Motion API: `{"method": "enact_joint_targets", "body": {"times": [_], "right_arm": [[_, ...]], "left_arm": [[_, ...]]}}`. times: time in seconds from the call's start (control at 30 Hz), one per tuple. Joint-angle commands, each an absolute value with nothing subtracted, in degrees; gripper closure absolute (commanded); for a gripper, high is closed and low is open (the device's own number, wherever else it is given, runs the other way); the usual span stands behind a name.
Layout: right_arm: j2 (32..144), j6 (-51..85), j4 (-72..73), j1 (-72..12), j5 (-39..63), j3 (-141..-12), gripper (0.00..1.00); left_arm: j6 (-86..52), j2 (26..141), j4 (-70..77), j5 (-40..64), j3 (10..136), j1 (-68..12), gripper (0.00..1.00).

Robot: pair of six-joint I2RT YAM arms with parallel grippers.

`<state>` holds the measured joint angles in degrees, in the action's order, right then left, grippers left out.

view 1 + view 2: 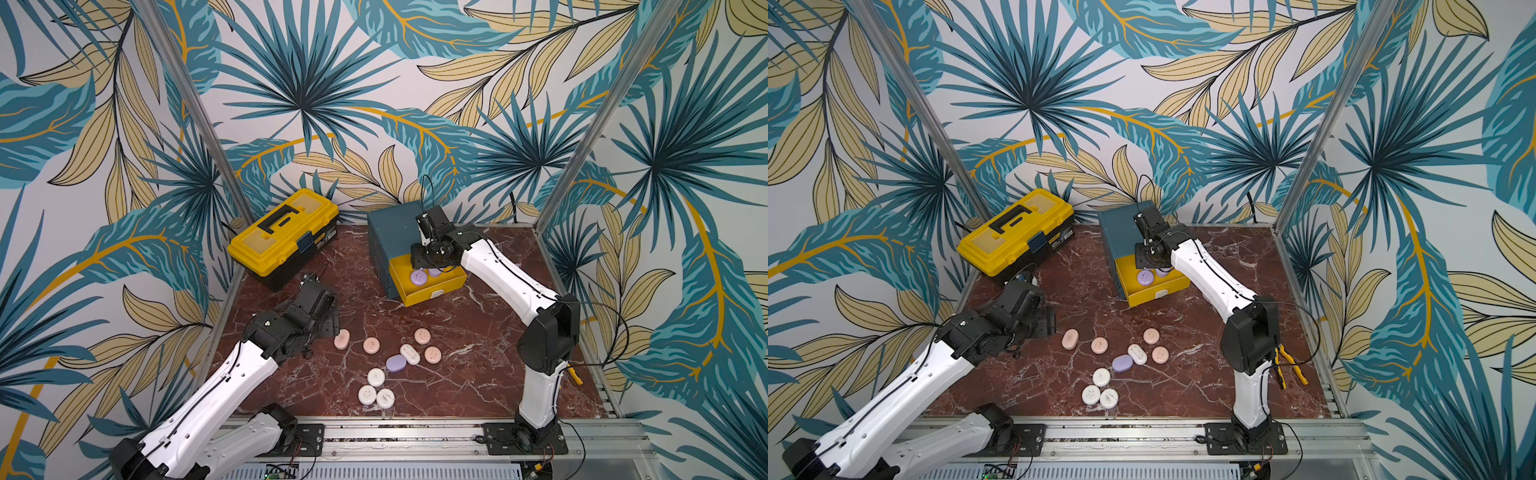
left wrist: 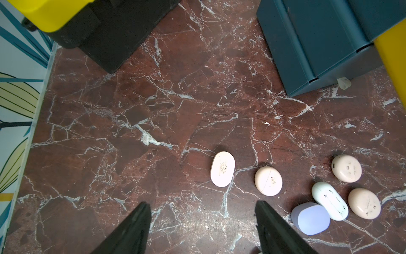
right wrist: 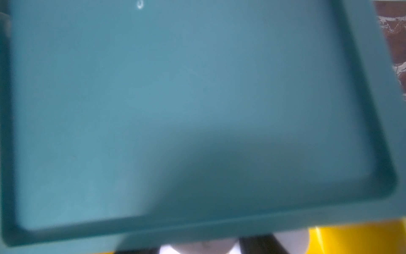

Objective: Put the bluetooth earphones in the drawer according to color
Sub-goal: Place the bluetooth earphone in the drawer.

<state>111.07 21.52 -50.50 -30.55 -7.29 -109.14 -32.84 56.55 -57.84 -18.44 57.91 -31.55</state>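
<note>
I've got the teal chest (image 1: 388, 237) upright with its yellow top drawer (image 1: 432, 289) pulled out and the teal drawers below it (image 2: 345, 66) pushed in. One lilac case (image 1: 417, 277) lies flat in the yellow drawer, with a second (image 1: 435, 272) just beside it, only partly visible. In front of the chest I count four pink cases (image 1: 342, 339) (image 1: 371, 345) (image 1: 422, 336) (image 1: 432, 355) nearest it, a loose lilac case (image 1: 396, 363) touching a white case (image 1: 409, 354), and three more whites (image 1: 376, 377) (image 1: 367, 395) (image 1: 385, 398) clustered farthest out.
</note>
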Motion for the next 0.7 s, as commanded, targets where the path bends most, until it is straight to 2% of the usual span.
{"method": "enact_joint_targets", "body": {"times": [0.0, 0.13, 0.3, 0.67], "right_arm": [[111.23, 21.10, -49.85, -30.13, -8.51, -109.51, 0.39], [109.76, 20.97, -49.85, -30.13, -7.62, -108.92, 0.35], [105.28, 20.88, -49.70, -30.27, -5.71, -107.30, 0.35], [81.95, 24.23, -47.24, -31.10, -2.73, -92.89, 0.33]], "left_arm": [[-32.51, 55.37, -57.75, -19.42, 56.94, -31.05, 0.20], [-32.53, 55.39, -57.67, -19.32, 56.71, -30.94, 0.20], [-32.40, 55.33, -57.77, -19.08, 56.86, -30.94, 0.20], [-30.01, 57.51, -57.48, -11.56, 57.63, -31.12, 0.20]]}}
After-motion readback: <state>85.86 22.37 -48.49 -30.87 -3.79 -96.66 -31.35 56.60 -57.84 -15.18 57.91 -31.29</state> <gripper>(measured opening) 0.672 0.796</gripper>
